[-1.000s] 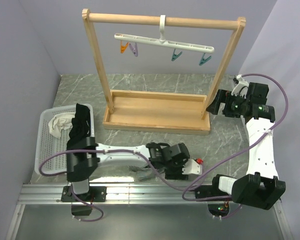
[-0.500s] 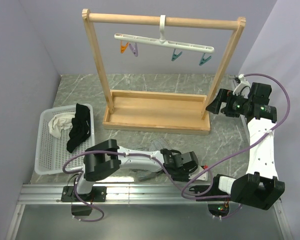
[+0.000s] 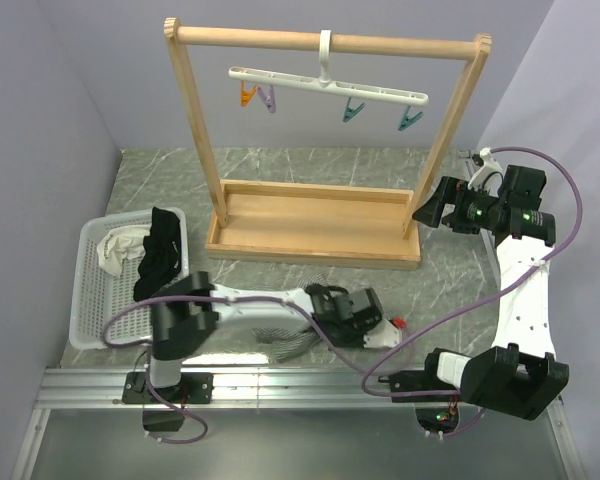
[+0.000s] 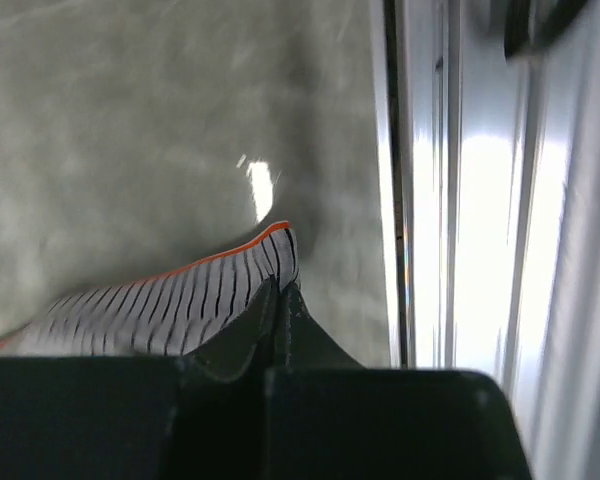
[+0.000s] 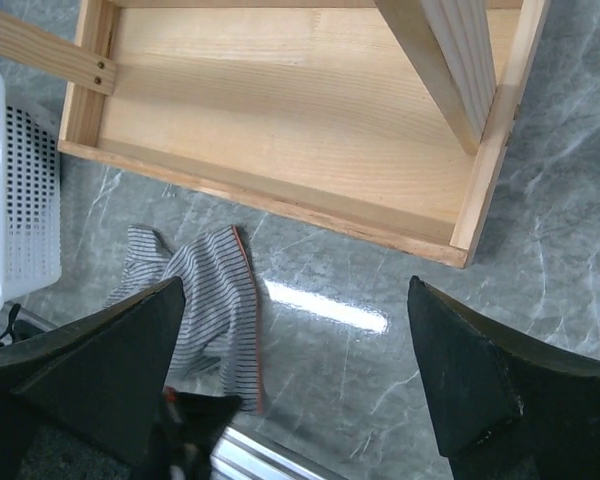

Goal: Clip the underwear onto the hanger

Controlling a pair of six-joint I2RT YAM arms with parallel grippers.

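The underwear [image 3: 285, 343] is a grey striped cloth with an orange edge, lying crumpled on the table near the front rail. My left gripper [image 3: 340, 325] is low over its right end. In the left wrist view that gripper [image 4: 280, 292] is shut, pinching a corner of the underwear [image 4: 180, 300]. The hanger [image 3: 330, 85], a white bar with small orange, purple and teal clips, hangs from the top rod of the wooden frame. My right gripper [image 3: 435, 205] hovers open by the frame's right post, its fingers [image 5: 480, 370] spread wide high above the table.
The wooden frame [image 3: 310, 240] with its tray base stands mid-table. A white basket [image 3: 92, 300] at the left holds a black garment [image 3: 160, 250] and a whitish cloth [image 3: 115, 248]. A metal rail [image 3: 300, 385] runs along the near edge, close to the left gripper.
My left gripper has shut on the underwear's corner, after swinging right and then drawing back a little. The cloth has shifted with it. The right arm has barely moved.
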